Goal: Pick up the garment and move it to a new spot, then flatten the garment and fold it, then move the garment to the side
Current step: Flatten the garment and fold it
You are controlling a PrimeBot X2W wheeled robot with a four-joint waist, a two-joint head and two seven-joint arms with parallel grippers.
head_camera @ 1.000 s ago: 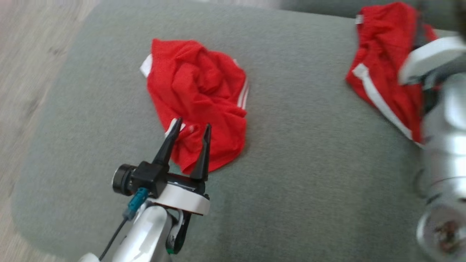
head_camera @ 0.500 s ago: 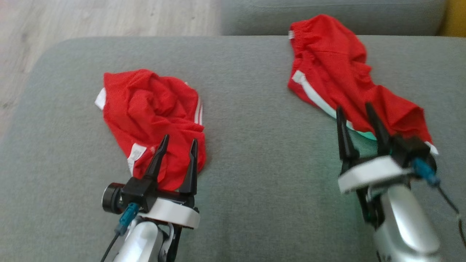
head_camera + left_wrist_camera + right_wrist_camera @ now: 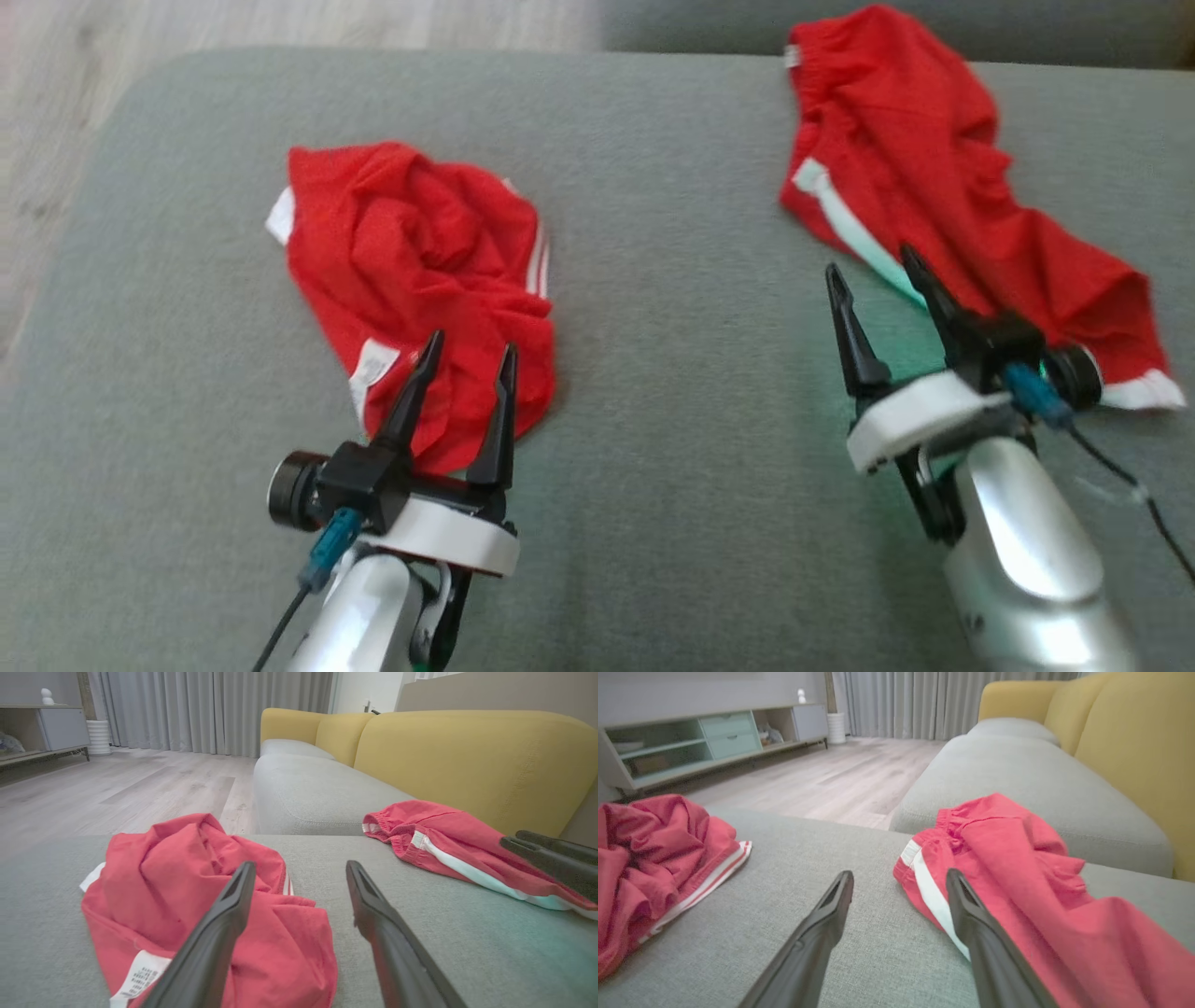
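Observation:
A crumpled red garment point(image 3: 420, 271) with white stripes and a white label lies on the left of the grey seat cushion point(image 3: 672, 308). My left gripper point(image 3: 470, 347) hovers open over its near edge, nothing between the fingers; in the left wrist view the left gripper point(image 3: 300, 865) frames the red garment point(image 3: 187, 877). A second red garment point(image 3: 934, 187) with a white side stripe lies stretched out at the right. My right gripper point(image 3: 869, 261) is open at its near left edge, holding nothing. In the right wrist view the right gripper point(image 3: 899, 873) sits beside the striped garment point(image 3: 1017, 872).
The cushion's left edge drops to a wooden floor point(image 3: 280, 19). A yellow backrest point(image 3: 467, 751) rises behind the right garment, and another grey seat point(image 3: 1017, 770) continues beyond. A low cabinet point(image 3: 691, 742) stands across the room. Bare cushion lies between the two garments.
The head camera swung, shifting the whole picture. The right arm came down from the upper right to the striped garment's near edge. The left gripper stayed open by the crumpled garment.

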